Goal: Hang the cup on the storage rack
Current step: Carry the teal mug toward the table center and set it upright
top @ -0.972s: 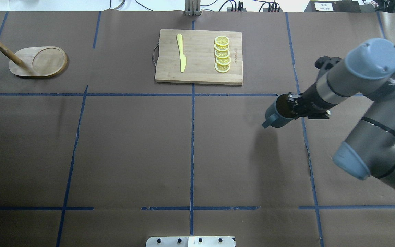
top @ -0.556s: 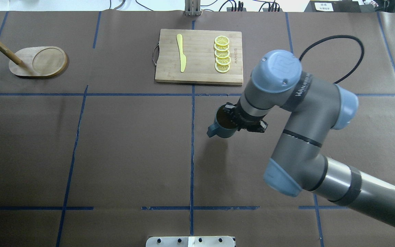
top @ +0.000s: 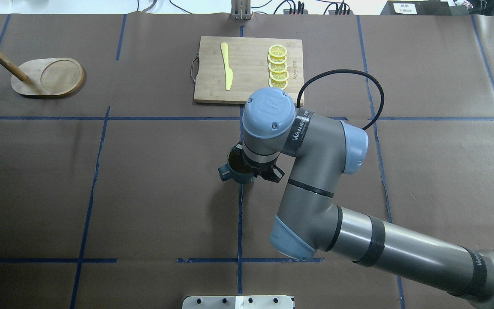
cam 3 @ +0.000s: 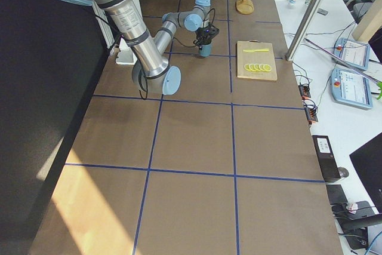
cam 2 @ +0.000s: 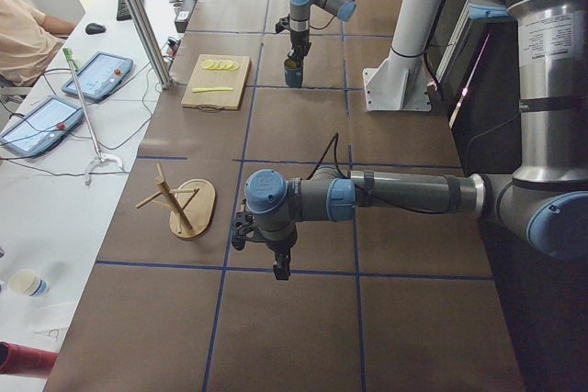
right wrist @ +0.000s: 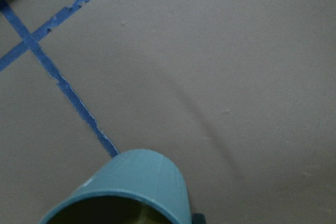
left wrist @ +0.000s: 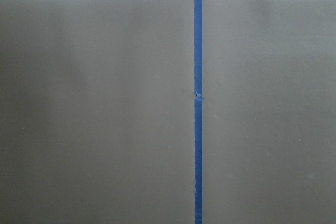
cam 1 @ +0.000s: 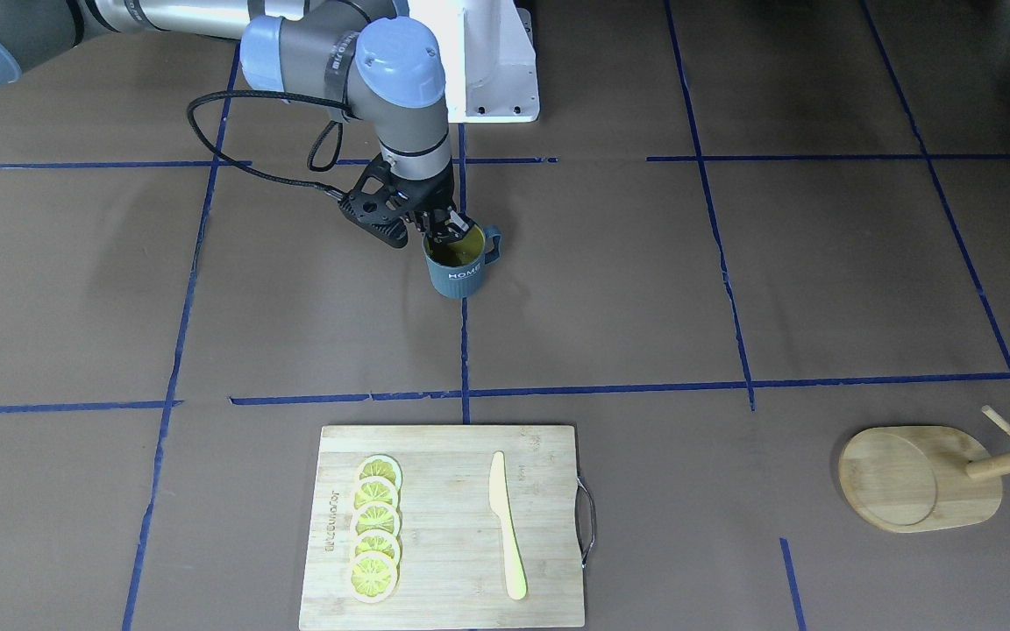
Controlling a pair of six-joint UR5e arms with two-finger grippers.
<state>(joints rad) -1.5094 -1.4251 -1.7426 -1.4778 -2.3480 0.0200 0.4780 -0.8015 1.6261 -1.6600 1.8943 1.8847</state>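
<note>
1. Right gripper (cam 1: 442, 232): I see it pointing down from the wrist, its fingers closed on the rim of the cup (cam 1: 458, 268) on the side nearest the robot's base. It has hold of nothing else.
2. The cup is upright with its mouth up and the yellow-olive inside showing. In the front-facing view the white "HOME" lettering faces the camera. The loop handle sticks out toward the robot's left.
3. The cup hangs over the centre blue tape line of the table (cam 1: 733, 263), on the robot's side of the cutting board (cam 1: 444, 570). It looks lifted off the surface, though from these angles I cannot be sure of the gap.
4. The storage rack (cam 1: 908, 491) stands at the table's far left end, well apart from the cup. Its oval base is flat on the table and the post with its pegs is bare.
5. Left gripper (cam 2: 278, 270): it shows only in the side view, pointing down over the table near the rack and apart from it. I cannot tell how far open it is. Its wrist camera shows only brown covering and crossed tape.
6. On the cutting board lie a yellow knife (cam 1: 506, 526) and a row of lemon slices (cam 1: 375, 528).
</note>
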